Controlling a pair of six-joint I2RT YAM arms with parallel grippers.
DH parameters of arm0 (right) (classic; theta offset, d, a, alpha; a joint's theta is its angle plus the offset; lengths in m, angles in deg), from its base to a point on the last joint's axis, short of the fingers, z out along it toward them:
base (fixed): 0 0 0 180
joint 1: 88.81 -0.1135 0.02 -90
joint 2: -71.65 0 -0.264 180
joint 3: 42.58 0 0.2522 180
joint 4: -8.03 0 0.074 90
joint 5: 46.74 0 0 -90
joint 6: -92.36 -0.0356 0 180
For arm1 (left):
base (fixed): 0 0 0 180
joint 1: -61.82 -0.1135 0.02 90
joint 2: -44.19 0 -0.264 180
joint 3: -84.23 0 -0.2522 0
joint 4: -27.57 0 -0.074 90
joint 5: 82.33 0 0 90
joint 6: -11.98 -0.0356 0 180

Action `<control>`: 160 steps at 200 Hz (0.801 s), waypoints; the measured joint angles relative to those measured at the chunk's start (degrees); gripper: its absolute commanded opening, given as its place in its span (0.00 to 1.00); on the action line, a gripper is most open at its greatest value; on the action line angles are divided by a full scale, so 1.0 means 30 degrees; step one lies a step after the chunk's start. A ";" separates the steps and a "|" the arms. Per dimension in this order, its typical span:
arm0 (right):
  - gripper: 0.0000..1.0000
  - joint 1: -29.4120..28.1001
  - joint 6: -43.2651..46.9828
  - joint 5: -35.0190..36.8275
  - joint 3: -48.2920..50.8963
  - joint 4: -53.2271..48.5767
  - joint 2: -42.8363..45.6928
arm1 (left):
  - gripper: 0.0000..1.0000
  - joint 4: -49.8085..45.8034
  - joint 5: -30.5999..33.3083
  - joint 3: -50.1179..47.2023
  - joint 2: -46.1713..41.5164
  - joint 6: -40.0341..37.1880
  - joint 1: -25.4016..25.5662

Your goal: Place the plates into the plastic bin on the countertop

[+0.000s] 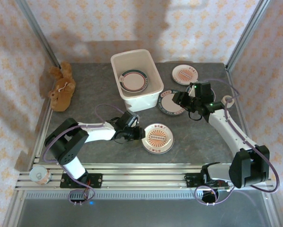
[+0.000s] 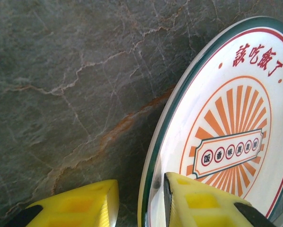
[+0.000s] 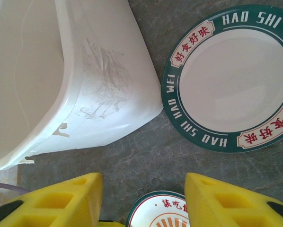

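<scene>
Plastic bin [image 3: 84, 85] L, teal-rim plate [image 3: 234, 80] R, yellow fingers [image 3: 61, 201] apart

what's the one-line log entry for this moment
left gripper: open, straddling sunburst plate rim | right gripper: open, empty, above countertop near plastic bin | banded plate: in bin | task: unfinished

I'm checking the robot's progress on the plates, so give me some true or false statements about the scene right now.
1. A plate lies inside the plastic bin. True.
2. The right end effector grips a plate. False: its fingers are apart with nothing between them.
3. The left end effector has its fingers either side of the sunburst plate rim. True.
4. The stuffed toy sits in the bin. False: it lies on the countertop, left of the bin.
</scene>
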 measured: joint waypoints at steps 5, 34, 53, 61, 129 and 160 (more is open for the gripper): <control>0.49 0.0000 0.0000 0.0000 0.0000 0.0000 -0.0022 | 0.31 0.0007 -0.0015 0.0000 0.0000 0.0007 0.0000; 0.49 0.0000 0.0000 0.0000 0.0000 0.0007 -0.0160 | 0.32 -0.0007 -0.0036 0.0022 0.0000 0.0000 0.0000; 0.49 0.0000 0.0000 -0.0007 0.0000 0.0044 -0.0248 | 0.32 -0.0211 -0.0036 0.0153 0.0000 -0.0022 0.0007; 0.49 0.0000 0.0000 0.0000 0.0000 0.0102 -0.0321 | 0.32 -0.0415 -0.0036 0.0284 0.0022 -0.0073 0.0007; 0.49 0.0000 -0.0007 0.0000 0.0000 0.0386 -0.0670 | 0.27 -0.1290 0.0109 0.1173 0.0430 -0.0765 0.0780; 0.49 0.0000 -0.0015 0.0000 0.0000 0.0546 -0.0772 | 0.23 -0.1749 0.0131 0.1698 0.0852 -0.1064 0.0794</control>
